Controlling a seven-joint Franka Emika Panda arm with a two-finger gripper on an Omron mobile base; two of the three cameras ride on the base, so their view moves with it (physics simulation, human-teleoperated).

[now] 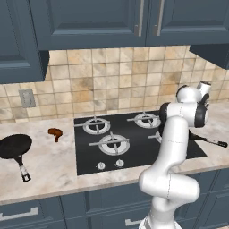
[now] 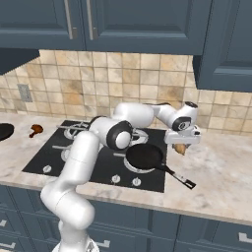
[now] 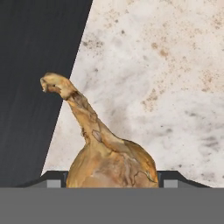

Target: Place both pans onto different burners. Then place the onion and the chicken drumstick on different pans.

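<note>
A kitchen counter [image 1: 49, 165] of pale speckled stone holds a glossy black cooktop [image 1: 85, 152] with silver-ringed burners [image 1: 114, 144]. The white arm reaches to the right of the cooktop, where its gripper [image 2: 181, 145] sits low over the onion [image 3: 109, 162]. The onion is a tan-orange bulb with papery, veined skin and a long bent stem ending in a knobbly tip. It lies on the counter just beside the cooktop's right edge. The two dark fingertips [image 3: 53, 180] flank the bulb on either side, jaws closed against it at a medium width. One black pan [image 2: 145, 156] rests on the cooktop's front right burner, its handle pointing out over the counter. The other pan [image 1: 14, 146] lies on the counter well left of the cooktop. The reddish-brown drumstick [image 1: 55, 133] lies between that pan and the cooktop.
</note>
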